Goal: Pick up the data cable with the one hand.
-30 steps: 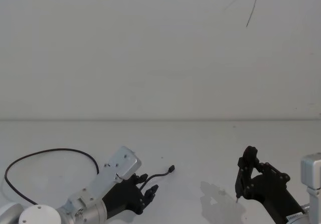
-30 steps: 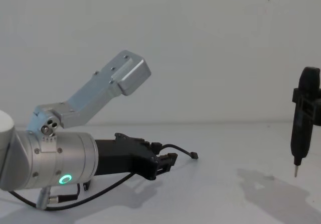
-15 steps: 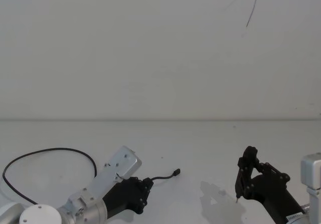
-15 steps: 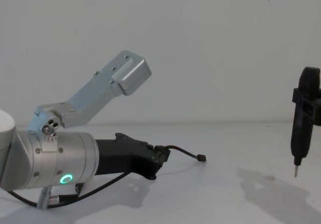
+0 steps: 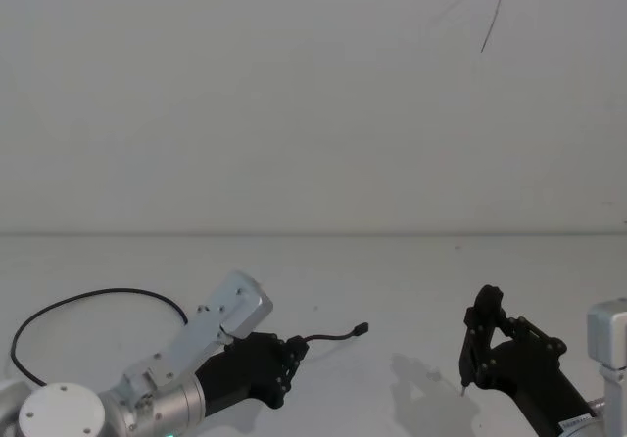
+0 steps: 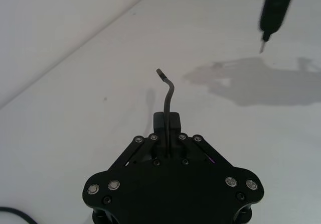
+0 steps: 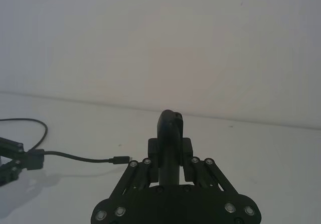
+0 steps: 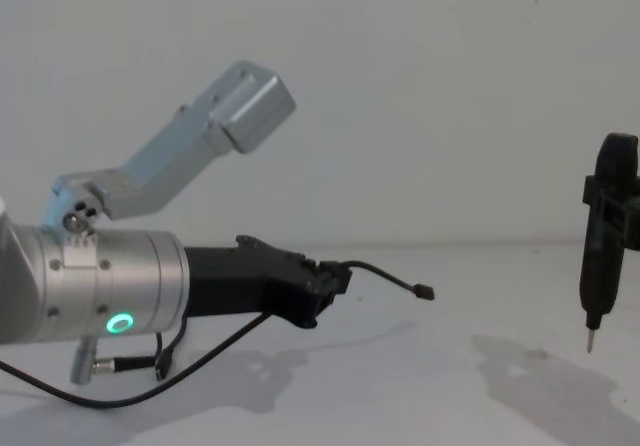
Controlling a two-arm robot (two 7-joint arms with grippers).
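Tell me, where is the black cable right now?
In the head view the data cable is on the robot's left, pinched in the left gripper, its plug end poking toward the middle of the table.

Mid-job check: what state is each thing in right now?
Data cable: clamped near one end, that plug raised off the table, the rest trailing in a loop on the table.
Left gripper: shut on the data cable, held low over the table.
Ring light: lit green.
Right gripper: shut, parked on the right, pointing down above the table.
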